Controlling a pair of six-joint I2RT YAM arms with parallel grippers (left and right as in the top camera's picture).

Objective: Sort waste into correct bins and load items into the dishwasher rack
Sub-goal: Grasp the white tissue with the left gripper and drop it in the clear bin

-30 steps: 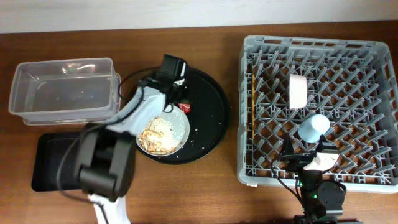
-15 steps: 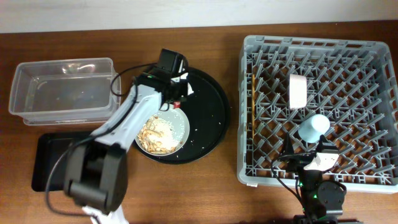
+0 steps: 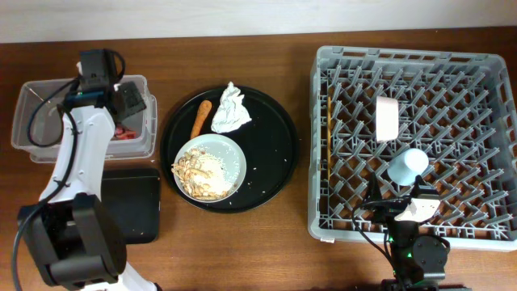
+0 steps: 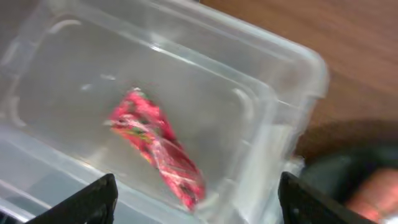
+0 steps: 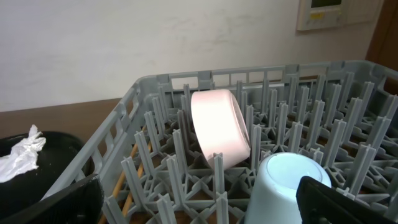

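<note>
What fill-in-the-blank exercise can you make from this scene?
The wrapper in the clear tub is ____ in colour.
The left gripper above that tub is ____.
In the dishwasher rack, the cup beside the white bowl is light ____.
Missing words: red; open; blue.

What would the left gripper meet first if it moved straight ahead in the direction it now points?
The left gripper would most likely meet the red wrapper, lying in the clear tub straight ahead between its open jaws; depth is hard to judge.
</note>
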